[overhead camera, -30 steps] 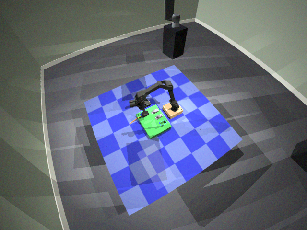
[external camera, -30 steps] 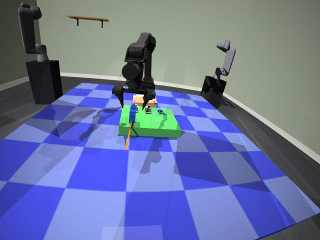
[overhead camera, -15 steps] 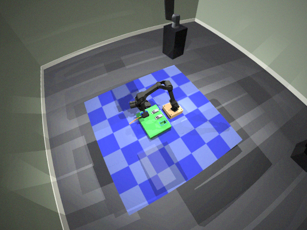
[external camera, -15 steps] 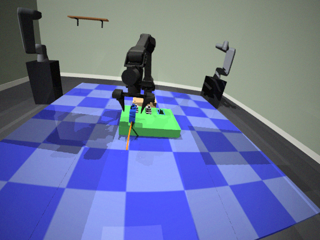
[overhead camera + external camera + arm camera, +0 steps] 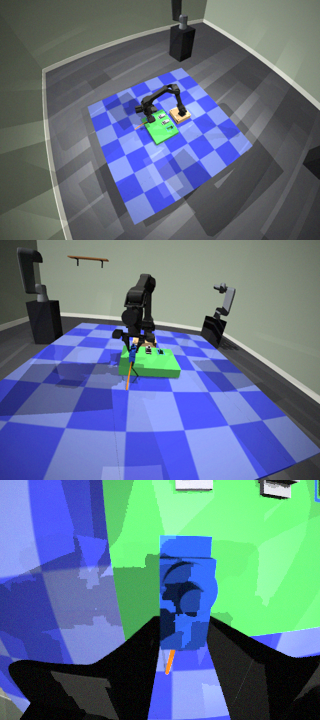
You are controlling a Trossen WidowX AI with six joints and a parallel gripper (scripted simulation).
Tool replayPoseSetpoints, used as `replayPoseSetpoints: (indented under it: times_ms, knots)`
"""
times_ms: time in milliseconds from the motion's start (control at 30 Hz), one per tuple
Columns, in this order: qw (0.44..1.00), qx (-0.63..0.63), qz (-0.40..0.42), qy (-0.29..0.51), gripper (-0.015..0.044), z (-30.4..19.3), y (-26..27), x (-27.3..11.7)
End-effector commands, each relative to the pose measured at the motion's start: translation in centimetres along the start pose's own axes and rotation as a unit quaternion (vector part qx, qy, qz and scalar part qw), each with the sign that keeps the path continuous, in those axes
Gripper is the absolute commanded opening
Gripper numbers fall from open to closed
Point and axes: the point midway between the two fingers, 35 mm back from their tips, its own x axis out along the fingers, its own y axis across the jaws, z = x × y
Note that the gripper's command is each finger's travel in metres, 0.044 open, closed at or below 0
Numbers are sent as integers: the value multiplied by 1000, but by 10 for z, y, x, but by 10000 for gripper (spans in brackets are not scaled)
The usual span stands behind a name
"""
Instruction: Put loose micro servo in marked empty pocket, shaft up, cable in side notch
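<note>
The loose blue micro servo lies at the left side of the green deck, with its round shaft end facing the wrist camera. Its orange cable runs out over the deck's edge. My gripper points down and is shut on the servo, one finger against each side. Whether the servo is clear of the deck cannot be told. The marked empty pocket is dark with a light-blue outline, farther right on the deck.
Two grey-white servos, one nearer the gripper and one beside the pocket, sit in the deck. The arm's tan base block stands behind the deck.
</note>
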Motion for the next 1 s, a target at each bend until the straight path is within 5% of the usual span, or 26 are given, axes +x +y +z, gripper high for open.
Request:
replayPoseSetpoints:
  times_ms: [0,967]
  knots:
    - [1000,-1,-1,1,13,0,0,-4]
    - [999,-44,-1,-1,0,37,5,-29]
